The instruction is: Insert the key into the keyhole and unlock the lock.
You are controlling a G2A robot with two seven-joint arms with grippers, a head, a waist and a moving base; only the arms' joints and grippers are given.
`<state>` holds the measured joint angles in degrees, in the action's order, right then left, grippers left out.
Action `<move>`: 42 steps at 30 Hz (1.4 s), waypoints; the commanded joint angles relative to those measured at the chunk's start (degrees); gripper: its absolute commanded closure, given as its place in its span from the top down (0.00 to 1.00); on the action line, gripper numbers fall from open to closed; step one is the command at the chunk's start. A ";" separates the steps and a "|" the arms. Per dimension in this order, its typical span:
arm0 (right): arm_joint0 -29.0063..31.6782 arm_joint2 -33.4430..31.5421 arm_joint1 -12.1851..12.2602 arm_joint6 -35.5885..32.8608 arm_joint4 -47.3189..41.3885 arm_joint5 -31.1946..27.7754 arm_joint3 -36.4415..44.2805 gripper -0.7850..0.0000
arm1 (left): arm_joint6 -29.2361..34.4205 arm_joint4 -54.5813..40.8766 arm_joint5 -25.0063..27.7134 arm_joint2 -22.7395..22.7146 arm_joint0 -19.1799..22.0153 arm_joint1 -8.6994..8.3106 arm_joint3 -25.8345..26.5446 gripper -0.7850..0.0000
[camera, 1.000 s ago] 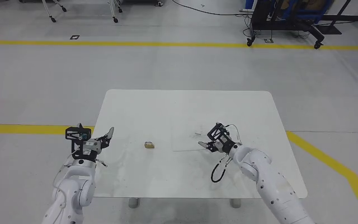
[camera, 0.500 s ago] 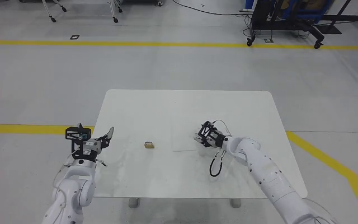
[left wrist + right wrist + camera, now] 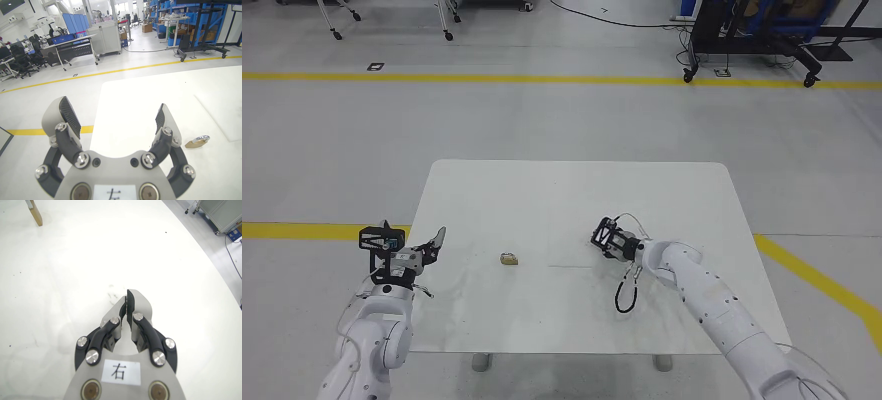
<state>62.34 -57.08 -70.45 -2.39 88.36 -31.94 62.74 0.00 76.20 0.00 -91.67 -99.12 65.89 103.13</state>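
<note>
The lock (image 3: 508,259) lies flat on the white worktop (image 3: 542,200), towards its near side and roughly between the two arms; its brass body rests on the surface with the silver shackle closed; nothing touches it. The left gripper (image 3: 113,106) hovers at the worktop's left edge, part over the floor, aimed level towards the far side, with the lock off to its right; its fingers (image 3: 69,113) are spread wide apart with nothing between the ribbed pads. The right gripper (image 3: 126,294) is well to the right of the lock, near the middle of the worktop, tilted down so that its tips sit at or just above the surface; its fingers (image 3: 130,302) are drawn together, the pads meeting at the tips; I cannot tell whether the key is pinched between them, and I cannot make it out anywhere. Faint grey scuffs (image 3: 111,293) mark the surface just beside those tips; a black cable (image 3: 625,295) loops from the right wrist over the worktop.
</note>
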 commanded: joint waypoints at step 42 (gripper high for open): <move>8.12 -7.26 2.87 -4.07 0.01 -0.39 12.77 0.00 | 16.52 4.39 16.03 18.42 18.93 1.26 -5.07 1.00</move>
<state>70.46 -64.34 -67.58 -6.47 88.37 -32.33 75.50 15.37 80.42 15.47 -76.60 -83.17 66.77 99.95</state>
